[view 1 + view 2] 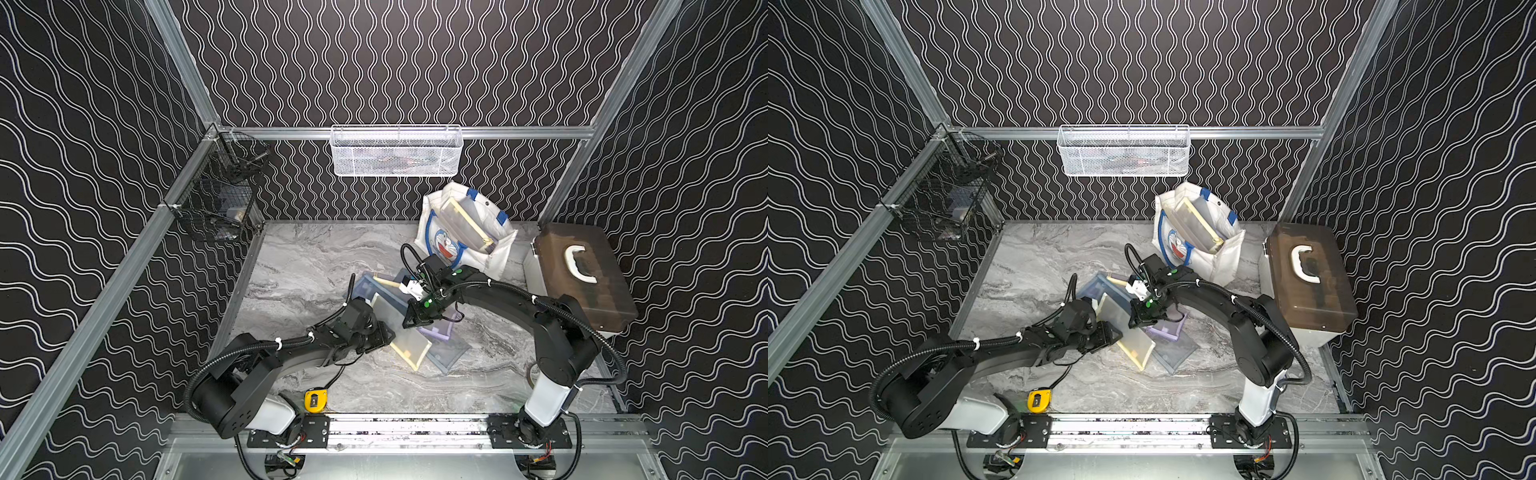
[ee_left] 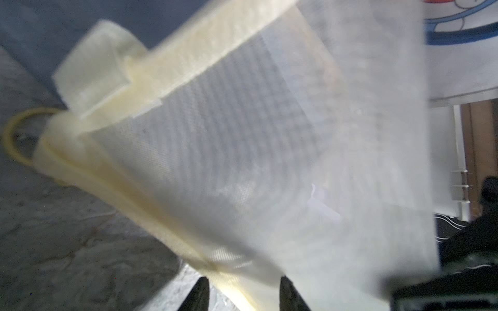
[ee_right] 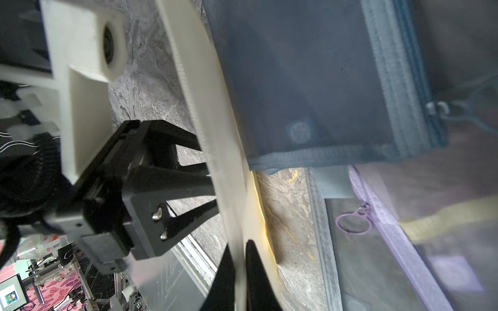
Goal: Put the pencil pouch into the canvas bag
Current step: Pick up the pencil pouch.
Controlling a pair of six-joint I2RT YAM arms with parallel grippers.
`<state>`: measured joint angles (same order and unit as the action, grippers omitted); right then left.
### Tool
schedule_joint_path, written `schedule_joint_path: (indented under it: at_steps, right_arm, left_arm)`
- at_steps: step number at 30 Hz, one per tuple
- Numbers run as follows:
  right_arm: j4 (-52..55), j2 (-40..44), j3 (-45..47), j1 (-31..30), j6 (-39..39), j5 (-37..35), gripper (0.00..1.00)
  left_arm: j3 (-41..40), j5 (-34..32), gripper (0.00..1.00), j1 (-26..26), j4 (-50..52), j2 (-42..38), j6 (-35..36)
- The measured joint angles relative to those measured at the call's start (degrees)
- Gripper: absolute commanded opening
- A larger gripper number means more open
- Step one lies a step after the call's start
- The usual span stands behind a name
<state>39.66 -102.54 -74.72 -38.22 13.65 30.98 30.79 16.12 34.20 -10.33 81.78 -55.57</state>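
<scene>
My right gripper (image 3: 239,245) is clamped on the pencil pouch (image 1: 411,347) at the middle of the worktop (image 1: 311,266), outside the canvas bag (image 1: 496,262) near the back edge. My left gripper (image 2: 244,278) straddles the pouch edge; I cannot tell whether it grips.

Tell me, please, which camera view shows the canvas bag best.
The top views: in both, the canvas bag stands open, almost wholly visible, a cream-edged pouch inside. The left wrist view catches only a corner of its cat print; the right wrist view shows none of it.

Arms bent inward — right tool (image 1: 406,323) pinched closed, left tool (image 1: 388,335) parted (the two close together).
</scene>
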Motion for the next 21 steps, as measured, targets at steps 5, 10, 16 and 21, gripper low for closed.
schedule_joint_path:
  at_steps: [5,10,16,21]
  right_arm:
    - [1.2,1.0,0.0,0.0,-0.2,-1.5,0.18]
    - [1.7,1.4,0.3,0.0,-0.2,-2.4,0.26]
    - [1.8,-0.6,0.9,0.0,0.9,-3.1,0.21]
    - [0.7,-0.7,2.5,-0.3,3.1,-3.0,0.17]
  left_arm:
    - [1.1,-0.2,0.47,0.2,-0.2,-1.3,0.0]
    - [1.4,0.7,0.47,0.2,-1.6,-0.5,0.0]
    - [1.4,2.7,0.47,0.2,-4.4,1.0,0.0]
    - [0.3,4.1,0.47,0.2,-5.4,1.0,0.0]
